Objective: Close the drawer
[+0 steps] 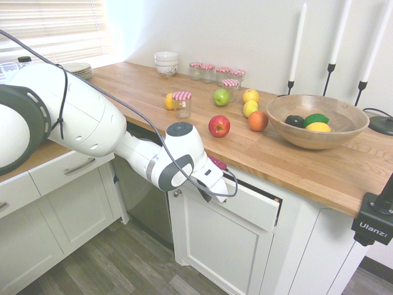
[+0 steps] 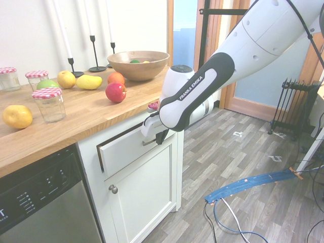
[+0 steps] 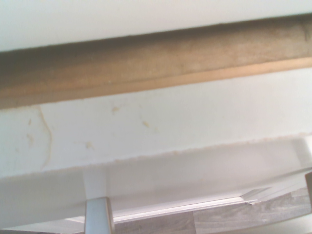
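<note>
Wooden bowl (image 1: 317,120), red apple (image 1: 219,126), 3 candlesticks (image 1: 296,49).

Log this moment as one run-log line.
task: close drawer | wide white-fronted drawer with silver bar handle: nearly shut, narrow gap left | tool: shut, at the drawer front by the handle | status: not fully closed

arm: white franka arm (image 1: 92,132), reaching in from the left in the first exterior view and from the upper right in the second (image 2: 263,40)
forearm: slopes down toward the hand, with a grey-black band bearing the maker's name (image 2: 195,96)
wrist: bent, so the hand angles steeply downward
gripper: (image 2: 162,136) dark fingers drawn together, nothing seen between them; partly hidden behind the wrist in the first exterior view (image 1: 206,192)
</note>
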Tool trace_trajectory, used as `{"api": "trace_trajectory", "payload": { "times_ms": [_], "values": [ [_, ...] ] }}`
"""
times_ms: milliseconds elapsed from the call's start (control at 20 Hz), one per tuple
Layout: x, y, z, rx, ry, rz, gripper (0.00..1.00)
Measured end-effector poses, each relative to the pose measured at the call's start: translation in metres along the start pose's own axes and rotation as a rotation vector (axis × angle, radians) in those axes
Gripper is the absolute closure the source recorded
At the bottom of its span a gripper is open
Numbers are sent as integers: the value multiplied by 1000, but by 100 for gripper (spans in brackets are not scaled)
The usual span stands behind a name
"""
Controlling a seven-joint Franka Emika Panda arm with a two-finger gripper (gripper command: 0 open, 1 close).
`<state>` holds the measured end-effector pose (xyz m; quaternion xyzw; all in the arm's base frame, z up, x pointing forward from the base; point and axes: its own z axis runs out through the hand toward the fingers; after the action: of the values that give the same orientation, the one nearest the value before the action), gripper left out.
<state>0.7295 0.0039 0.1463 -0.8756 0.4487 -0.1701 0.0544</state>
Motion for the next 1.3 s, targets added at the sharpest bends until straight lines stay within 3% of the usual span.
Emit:
{"api": "trace_trajectory", "payload": {
  "times_ms": [500,950,1150,1300],
  "values": [
    [4,-4,-1,-14,-6,-10,100],
    [25,-35,-30,66,46,-10,100],
    [15,-31,-24,52,24,-12,100],
    [1,-20,-26,-20,-57,-25,100]
  ]
}}
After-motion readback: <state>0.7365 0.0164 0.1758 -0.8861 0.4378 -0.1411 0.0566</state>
